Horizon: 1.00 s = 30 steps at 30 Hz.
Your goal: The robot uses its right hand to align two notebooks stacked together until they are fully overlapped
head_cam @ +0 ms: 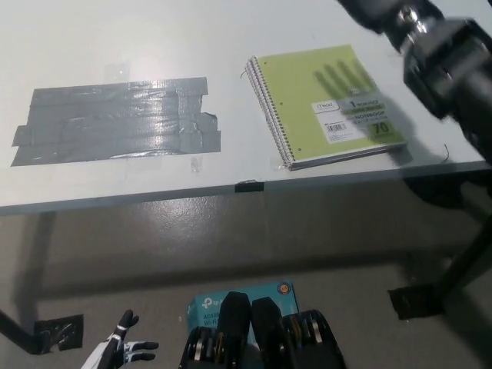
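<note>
Check the notebooks (327,104) on the tabletop (115,46): edges look flush. Your right arm (442,65) is raised (its robot hand out of view); the left robot hand (123,352) rests low, fingers apart.

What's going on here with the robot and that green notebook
The robot's black right arm is raised above the table, its hand out of view past the top edge. The green spiral notebooks lie stacked near the table's front edge, looking closely aligned, with nothing touching them. The white left hand rests low at the lower left, fingers apart, holding nothing.
</note>
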Available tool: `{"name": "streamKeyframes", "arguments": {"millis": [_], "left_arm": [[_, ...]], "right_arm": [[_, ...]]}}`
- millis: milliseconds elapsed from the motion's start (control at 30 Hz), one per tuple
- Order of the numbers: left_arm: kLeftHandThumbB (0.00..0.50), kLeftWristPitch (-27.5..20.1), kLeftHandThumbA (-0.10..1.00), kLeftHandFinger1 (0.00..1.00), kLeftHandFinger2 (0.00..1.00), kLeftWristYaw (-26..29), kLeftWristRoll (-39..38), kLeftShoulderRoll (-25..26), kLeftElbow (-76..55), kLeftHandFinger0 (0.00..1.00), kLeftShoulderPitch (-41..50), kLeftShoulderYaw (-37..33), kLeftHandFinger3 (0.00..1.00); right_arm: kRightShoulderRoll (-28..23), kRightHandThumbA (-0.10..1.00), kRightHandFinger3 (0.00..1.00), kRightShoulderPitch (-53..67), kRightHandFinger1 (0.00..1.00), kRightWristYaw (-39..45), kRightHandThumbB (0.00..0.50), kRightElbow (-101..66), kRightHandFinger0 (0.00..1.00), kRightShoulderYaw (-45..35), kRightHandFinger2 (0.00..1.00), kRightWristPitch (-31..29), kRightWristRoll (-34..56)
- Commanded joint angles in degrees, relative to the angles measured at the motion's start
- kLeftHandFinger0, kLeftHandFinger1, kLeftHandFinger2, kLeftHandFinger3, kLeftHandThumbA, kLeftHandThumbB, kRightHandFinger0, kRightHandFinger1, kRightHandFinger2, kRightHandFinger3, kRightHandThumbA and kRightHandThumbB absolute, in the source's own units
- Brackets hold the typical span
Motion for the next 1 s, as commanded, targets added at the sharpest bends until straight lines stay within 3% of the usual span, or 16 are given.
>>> {"name": "streamKeyframes", "arguments": {"millis": [0,33,100,133,167,300,333,433,467,533,567,700,767,833,900,967], "left_arm": [[0.5,-2.33,1.0,0.72,0.69,-2.23,-0.07,2.31,-1.58,0.81,1.43,0.29,1.0],[0.5,-1.37,1.0,0.72,0.67,-2.37,-0.59,2.29,-1.6,0.82,1.19,0.58,1.0],[0.399,-1.01,1.0,0.72,0.68,-2.5,-0.29,2.86,-1.57,0.81,1.28,0.52,1.0],[0.352,-1.16,1.0,0.73,0.74,-2.73,-0.39,3.04,-1.37,0.79,1.24,0.52,1.0],[0.35,-1.09,1.0,0.73,0.77,-2.94,-0.65,3.12,-1.15,0.76,1.17,0.6,1.0],[0.377,-0.78,1.0,0.79,0.86,-3.3,-1.43,3.39,-1.01,0.76,1.46,1.13,1.0],[0.377,-1.15,1.0,0.81,0.88,-3.11,-1.23,3.37,-0.7,0.73,1.54,1.16,1.0],[0.325,-0.64,1.0,0.82,0.9,-3.2,-1.52,3.52,-0.53,0.74,1.31,1.39,1.0],[0.271,-0.38,1.0,0.83,0.92,-3.03,-1.59,3.54,-0.48,0.74,1.16,1.65,1.0],[0.261,0.05,1.0,0.84,0.93,-2.84,-1.7,3.48,-0.46,0.74,1.05,1.89,1.0],[0.199,0.55,1.0,0.85,0.96,-2.65,-2.13,3.23,-0.77,0.75,1.18,2.3,1.0],[0.159,1.75,1.0,0.87,1.0,-2.07,-2.94,2.04,-1.01,0.77,1.09,2.73,1.0],[0.105,2.51,0.93,0.89,1.0,-1.75,-2.7,2.15,-1.35,0.79,1.31,2.79,1.0],[0.05,2.89,0.82,0.89,1.0,-1.54,-2.16,2.35,-1.55,0.77,1.74,2.58,1.0],[0.03,2.84,0.74,0.88,1.0,-1.32,-1.42,2.78,-1.47,0.79,2.01,2.47,1.0],[0.025,2.82,0.69,0.87,1.0,-1.16,-1.26,3.01,-1.2,0.79,1.88,2.74,1.0]], "right_arm": [[-12.52,0.95,1.0,12.34,1.0,19.89,0.098,-44.81,1.0,-24.87,1.0,15.47,10.95],[-14.63,0.98,1.0,22.11,1.0,19.29,0.085,-52.39,1.0,-31.74,1.0,17.61,10.66],[-14.5,0.95,1.0,32.36,1.0,16.64,0.092,-55.87,1.0,-37.84,1.0,18.12,12.06],[-14.04,0.86,1.0,37.14,1.0,15.12,0.099,-56.13,1.0,-40.52,1.0,17.66,13.22],[-13.18,0.71,1.0,45.06,1.0,11.62,0.109,-55.78,1.0,-44.72,1.0,16.68,15.9],[-10.06,0.69,1.0,58.31,1.0,7.74,0.115,-51.81,1.0,-49.79,1.0,14.13,18.27],[-7.64,0.6,1.0,62.58,1.0,5.54,0.148,-49.36,1.0,-50.69,1.0,13.22,20.83],[-4.65,0.63,1.0,66.44,1.0,3.47,0.173,-45.74,1.0,-51.51,1.0,10.68,24.79],[-1.75,0.54,1.0,67.48,1.0,4.04,0.176,-44.01,1.0,-52.14,1.0,11.13,29.67],[-0.06,0.52,1.0,67.74,1.0,4.61,0.179,-43.29,1.0,-52.91,1.0,10.81,32.66],[2.98,0.5,1.0,69.64,1.0,3.69,0.177,-38.44,1.0,-53.04,1.0,8.6,37.66],[7.7,0.44,1.0,71.04,1.0,0.61,0.167,-27.71,1.0,-53.36,1.0,3.58,40.58],[8.21,0.43,1.0,72.25,1.0,1.14,0.139,-21.95,1.0,-51.68,1.0,1.88,39.08],[7.97,0.35,1.0,72.83,1.0,2.48,0.154,-17.6,1.0,-51.25,1.0,0.27,39.51],[8.15,0.26,1.0,72.4,1.0,7.22,0.166,-15.99,1.0,-51.61,1.0,3.1,41.96],[7.68,0.26,1.0,71.44,1.0,9.1,0.174,-14.57,1.0,-51.1,1.0,3.38,42.53]]}}
